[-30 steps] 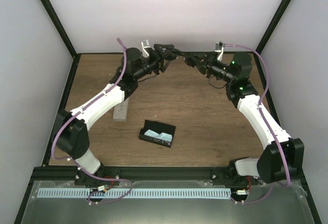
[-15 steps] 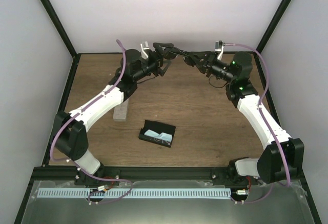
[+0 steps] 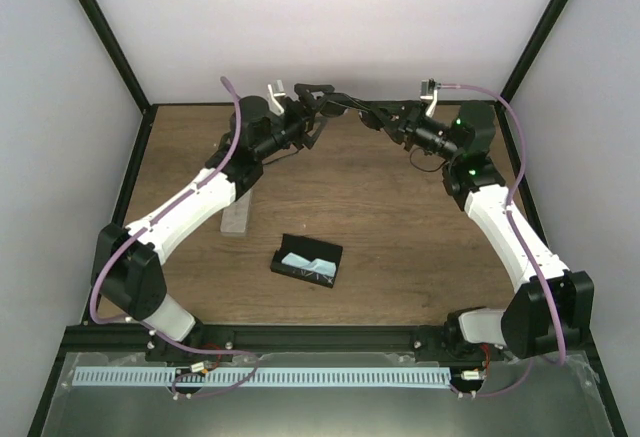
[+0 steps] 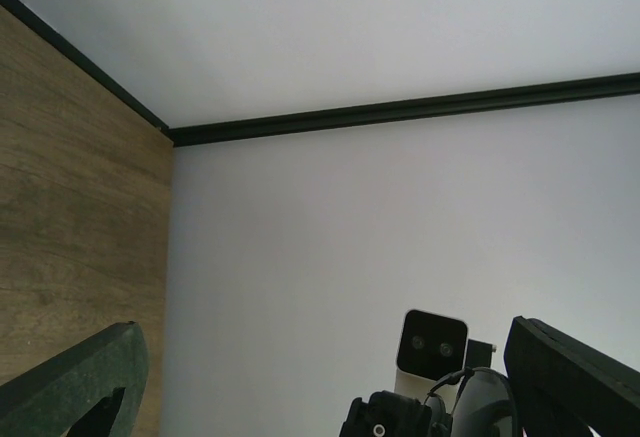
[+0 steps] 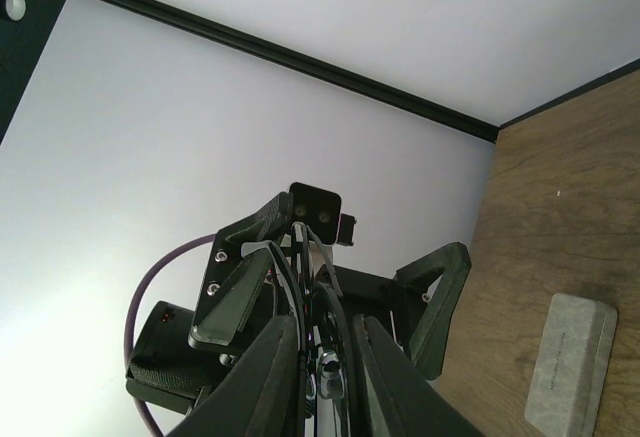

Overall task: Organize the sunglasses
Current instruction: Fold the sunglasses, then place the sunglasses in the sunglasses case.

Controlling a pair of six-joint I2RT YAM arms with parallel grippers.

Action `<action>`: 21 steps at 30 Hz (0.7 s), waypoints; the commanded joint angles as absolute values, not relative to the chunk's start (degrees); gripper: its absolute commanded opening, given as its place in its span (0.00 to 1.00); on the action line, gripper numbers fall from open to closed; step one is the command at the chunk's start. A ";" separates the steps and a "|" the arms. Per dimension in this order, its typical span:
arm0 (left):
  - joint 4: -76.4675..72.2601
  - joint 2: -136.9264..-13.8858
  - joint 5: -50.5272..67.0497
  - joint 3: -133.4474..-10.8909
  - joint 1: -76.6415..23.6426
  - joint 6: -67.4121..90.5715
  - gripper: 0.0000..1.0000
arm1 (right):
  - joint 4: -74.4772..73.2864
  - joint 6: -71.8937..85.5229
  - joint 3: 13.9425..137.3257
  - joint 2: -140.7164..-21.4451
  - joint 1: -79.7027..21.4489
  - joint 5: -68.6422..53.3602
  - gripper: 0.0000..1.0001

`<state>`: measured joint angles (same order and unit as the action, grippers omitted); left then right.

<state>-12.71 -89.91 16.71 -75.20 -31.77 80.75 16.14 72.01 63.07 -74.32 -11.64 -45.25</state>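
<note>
Left fingers [image 4: 70,377] just popped wide open, so the sunglasses [image 5: 318,337] are pinched only by the right fingers [image 5: 262,377] now. Handoff looks done, I'd say.

Twelve o'clock, far end: sunglasses [image 3: 350,104], thin dark wire frame, turned edge-on and pinched in the right gripper [image 5: 322,329].

Robot arms: two, left arm [image 3: 185,212] and right arm [image 3: 505,227].
Grippers: two, left gripper [image 3: 318,109] and right gripper [image 5: 322,382].
Sunglasses [image 5: 322,332]: one pair in view.
Black case [image 3: 312,244]: one.
Light blue cloth [image 3: 302,261]: one.
Grey oblong case [image 3: 236,219]: one.
Wooden table [image 3: 400,217]: one.
</note>
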 commanded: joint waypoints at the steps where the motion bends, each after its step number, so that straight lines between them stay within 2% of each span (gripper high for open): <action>1: -14.07 -87.24 14.65 -75.09 -30.68 79.11 1.00 | 15.37 70.84 63.77 -72.99 -10.28 -46.73 0.15; 21: -11.16 -83.27 12.46 -72.27 -27.39 77.18 1.00 | 15.15 70.43 61.84 -71.79 -8.94 -48.82 0.14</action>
<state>-12.21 -85.45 13.87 -73.12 -28.36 79.42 15.73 71.90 61.91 -73.63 -9.45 -47.18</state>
